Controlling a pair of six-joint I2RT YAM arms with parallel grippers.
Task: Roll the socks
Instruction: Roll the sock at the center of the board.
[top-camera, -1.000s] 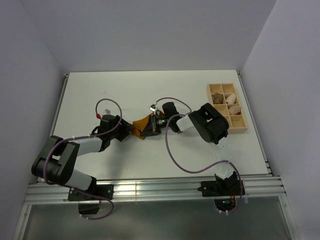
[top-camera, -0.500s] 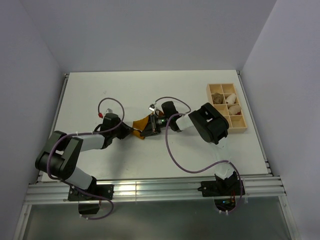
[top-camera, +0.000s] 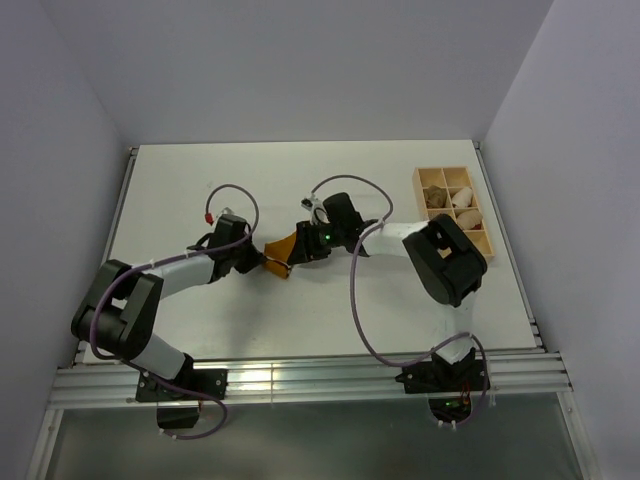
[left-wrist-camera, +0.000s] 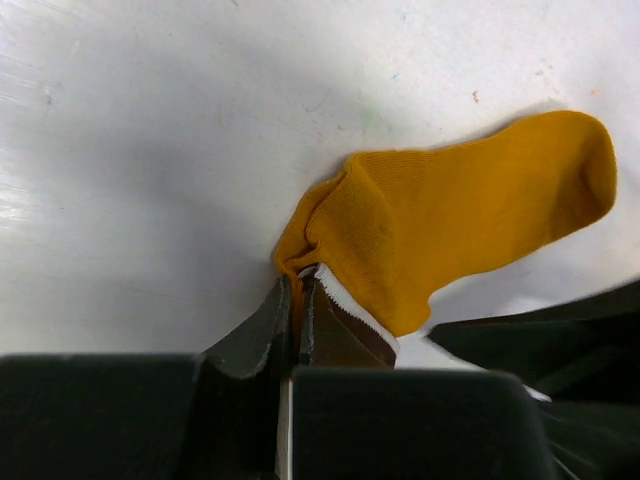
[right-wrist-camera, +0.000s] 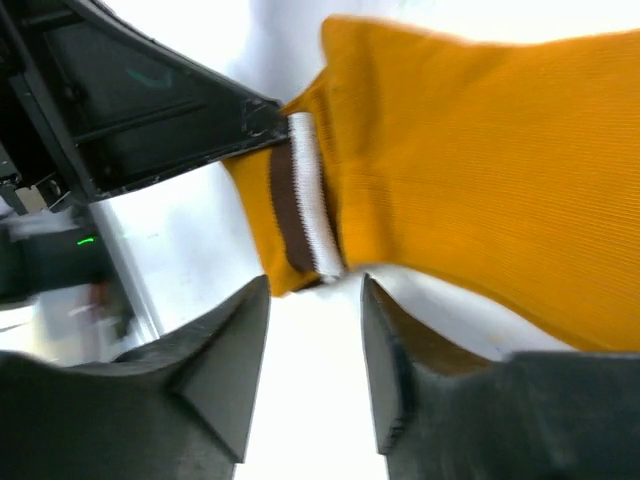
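One mustard-orange sock (top-camera: 283, 248) lies mid-table between the two grippers; its white and dark-brown striped cuff (right-wrist-camera: 300, 200) points toward the left arm. In the left wrist view the sock (left-wrist-camera: 470, 225) stretches up and to the right, folded near the cuff. My left gripper (left-wrist-camera: 298, 300) is shut on the cuff edge, with fabric pinched between its fingers. My right gripper (right-wrist-camera: 315, 285) is open just off the cuff end, and the cuff shows at the opening between its fingertips. From above, the left gripper (top-camera: 262, 259) and right gripper (top-camera: 299, 252) face each other across the sock.
A wooden compartment tray (top-camera: 447, 170) with small cream bundles stands at the back right, partly behind the right arm's elbow. Purple cables loop over both arms. The left gripper's body (right-wrist-camera: 150, 100) fills the upper left of the right wrist view.
My left gripper has closed on the sock's cuff. My right gripper has opened and let go of the sock; its elbow has swung right.
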